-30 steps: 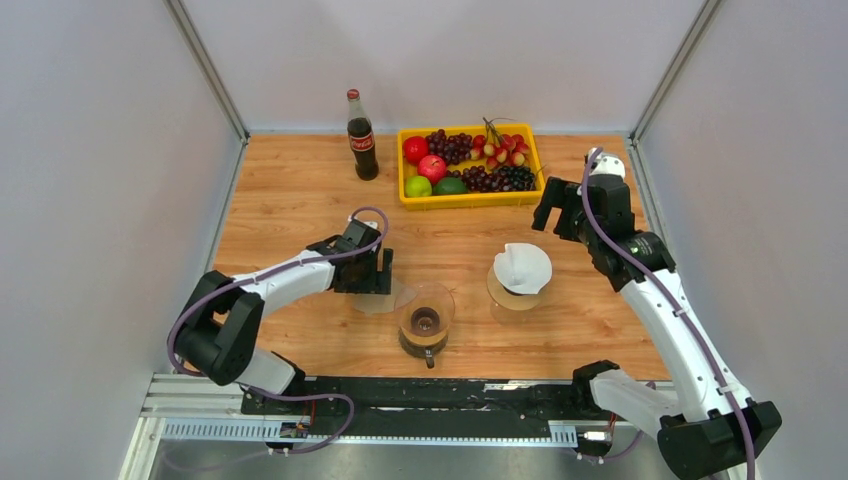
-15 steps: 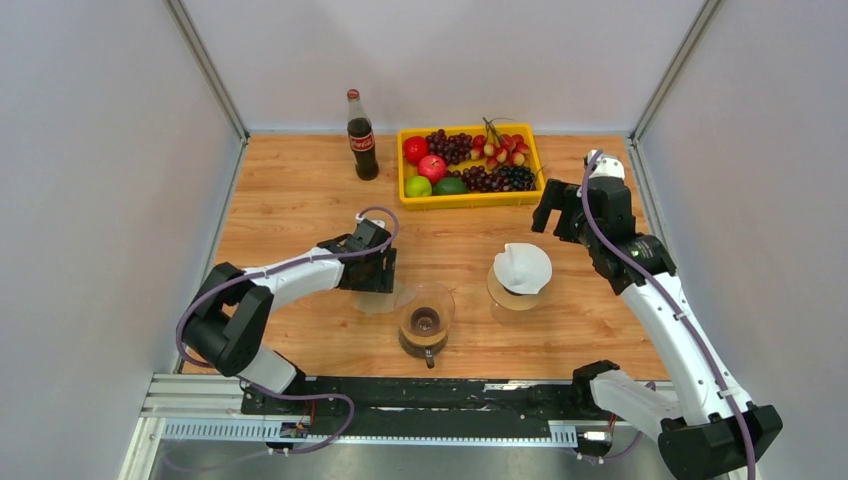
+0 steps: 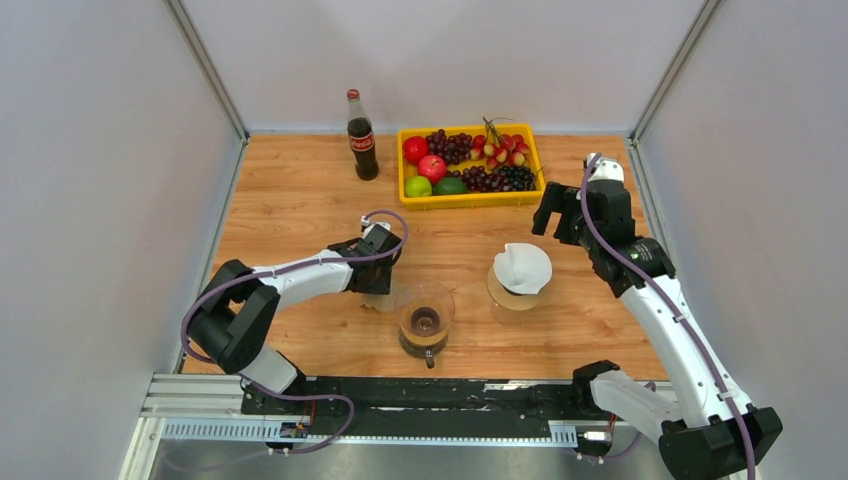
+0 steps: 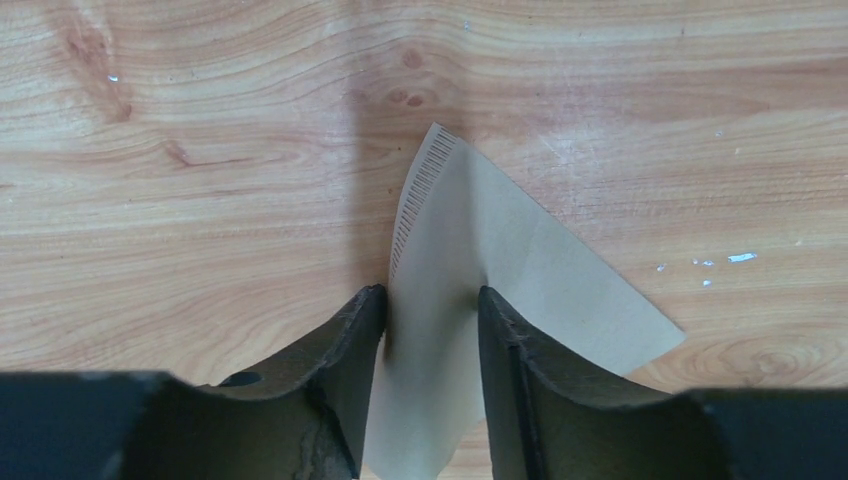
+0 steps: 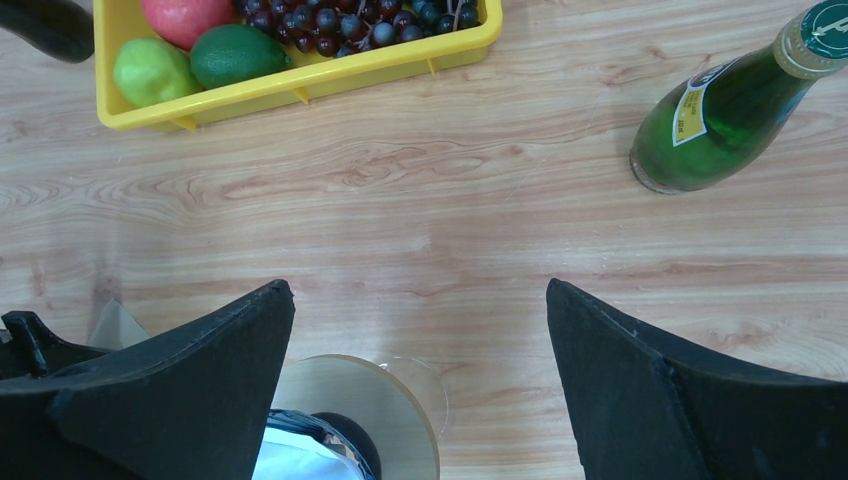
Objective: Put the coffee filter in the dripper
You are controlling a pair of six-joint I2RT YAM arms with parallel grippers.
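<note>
A beige paper coffee filter [image 4: 520, 250] lies flat on the wood table; in the top view [image 3: 387, 300] it sits just left of an empty glass dripper [image 3: 426, 312]. My left gripper [image 4: 430, 295] is low on the table with its fingers closed in on the filter's near part, which bulges up between them; the top view shows it there too [image 3: 378, 280]. A second dripper on a wooden base [image 3: 520, 272] holds a white filter. My right gripper [image 3: 553, 214] is open and empty, above and behind that dripper [image 5: 330, 440].
A yellow tray [image 3: 470, 198] of fruit stands at the back, with a cola bottle [image 3: 361, 135] to its left. A green glass bottle [image 5: 730, 100] stands at the back right, near my right gripper. The side walls are close.
My left gripper has closed its fingers in on the beige filter. The right arm has barely moved.
</note>
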